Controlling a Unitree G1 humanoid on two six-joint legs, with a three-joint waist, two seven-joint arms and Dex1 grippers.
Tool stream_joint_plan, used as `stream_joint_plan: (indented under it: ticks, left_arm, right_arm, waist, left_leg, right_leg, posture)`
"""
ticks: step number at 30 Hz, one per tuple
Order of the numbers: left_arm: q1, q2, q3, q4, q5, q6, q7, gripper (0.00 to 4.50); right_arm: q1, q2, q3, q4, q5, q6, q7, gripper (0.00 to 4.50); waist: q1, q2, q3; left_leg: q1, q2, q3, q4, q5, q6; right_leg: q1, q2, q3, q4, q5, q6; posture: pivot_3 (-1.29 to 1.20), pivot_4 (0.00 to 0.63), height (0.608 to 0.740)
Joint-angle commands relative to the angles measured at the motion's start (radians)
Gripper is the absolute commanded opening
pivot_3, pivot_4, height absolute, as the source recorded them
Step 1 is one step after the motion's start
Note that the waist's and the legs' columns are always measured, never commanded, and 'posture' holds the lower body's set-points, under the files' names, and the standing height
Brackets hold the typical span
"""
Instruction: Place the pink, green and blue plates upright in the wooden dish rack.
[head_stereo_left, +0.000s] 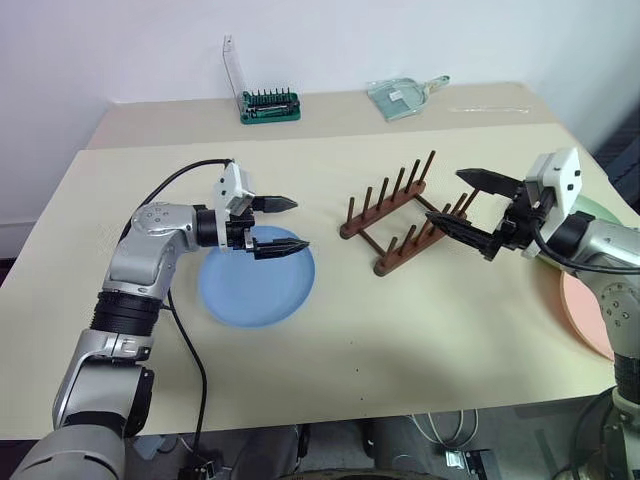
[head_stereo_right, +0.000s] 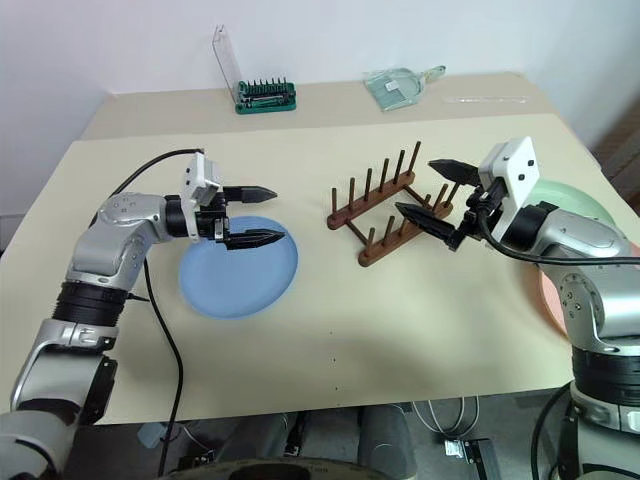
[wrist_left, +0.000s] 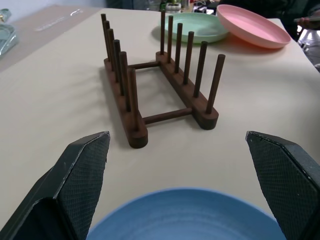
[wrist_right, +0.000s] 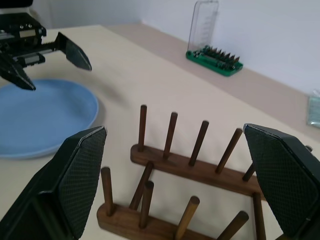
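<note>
Nearest the camera, the blue plate (head_stereo_left: 257, 287) lies flat on the table (head_stereo_left: 400, 340) at lower left of centre in the head views. Above its far rim hovers the left gripper (head_stereo_left: 287, 224), fingers spread wide and empty. At right of centre, the right gripper (head_stereo_left: 463, 203) hangs just beside the far end of the wooden dish rack (head_stereo_left: 400, 212), fingers likewise wide apart and holding nothing.

Risks, by judgement:
- The plates are shallow, the blue and green ones flat on the surface and the pink one tilted. A finger that fails to get under the rim is likely to push the plate across the table rather than lift it.
- The right gripper stands close to the rack pegs. A sideways sweep could knock the light rack askew and misalign the slots.
- The pink plate (head_stereo_left: 585, 310) overhangs the picture's right edge, with the green plate (head_stereo_right: 560, 198) just behind it; the right arm crosses above both and may foul them.

Surroundings: all rack slots are empty. A green tool holder (head_stereo_left: 268, 104) with clear lid and a clear dustpan (head_stereo_left: 402, 95) sit at upper centre, well apart from the work area. Nothing blocks the path from blue plate to rack.
</note>
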Motion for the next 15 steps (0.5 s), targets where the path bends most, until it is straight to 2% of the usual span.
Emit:
stream_joint_plan:
  ticks: [1, 5, 10, 13, 15]
  left_arm:
    - [-0.019, 0.019, -0.01, -0.088, -0.032, 0.08, -0.019, 4.5]
    - [0.007, -0.008, -0.085, -0.18, -0.003, 0.174, 0.029, 4.5]
    - [0.003, -0.035, -0.164, -0.249, 0.073, 0.239, 0.142, 4.5]
    - [-0.022, -0.095, -0.174, -0.27, 0.065, 0.35, 0.234, 4.5]
    - [-0.021, -0.112, -0.229, -0.3, 0.1, 0.342, 0.249, 4.5]
  right_arm:
    - [-0.024, 0.015, -0.025, -0.05, 0.016, -0.024, -0.023, 4.48]
    - [0.0, 0.027, -0.04, -0.063, 0.022, -0.029, -0.029, 4.48]
    - [0.11, 0.018, -0.093, -0.118, 0.046, -0.03, -0.007, 4.48]
    - [0.277, -0.044, -0.21, -0.166, 0.093, 0.008, 0.082, 4.48]
    - [0.414, -0.087, -0.335, -0.175, 0.105, 0.033, 0.151, 4.48]
  waist:
    - [0.0, 0.0, 0.0]
    - [0.0, 0.0, 0.0]
    - [0.003, -0.001, 0.0]
    - [0.012, -0.001, 0.001]
    - [0.024, -0.001, 0.001]
  left_leg:
    - [0.0, 0.0, 0.0, 0.0, 0.0, 0.0]
    - [0.001, 0.001, 0.001, 0.0, 0.0, 0.0]
    - [0.001, 0.001, 0.002, 0.0, -0.001, 0.001]
    - [0.002, 0.001, 0.002, -0.001, -0.002, 0.003]
    - [0.002, 0.001, 0.004, 0.0, -0.002, 0.004]
  right_leg:
    - [0.0, 0.0, 0.0, 0.0, 0.0, 0.0]
    - [0.0, 0.001, 0.001, 0.0, 0.0, 0.0]
    - [0.001, 0.001, 0.002, 0.0, 0.0, 0.0]
    - [0.001, 0.001, 0.002, 0.0, 0.0, 0.0]
    - [0.001, 0.002, 0.004, 0.0, 0.0, 0.001]
  posture:
    - [0.0, 0.15, 0.74]
    - [0.0, 0.15, 0.74]
    - [0.0, 0.15, 0.74]
    - [0.0, 0.15, 0.74]
    - [0.0, 0.15, 0.74]
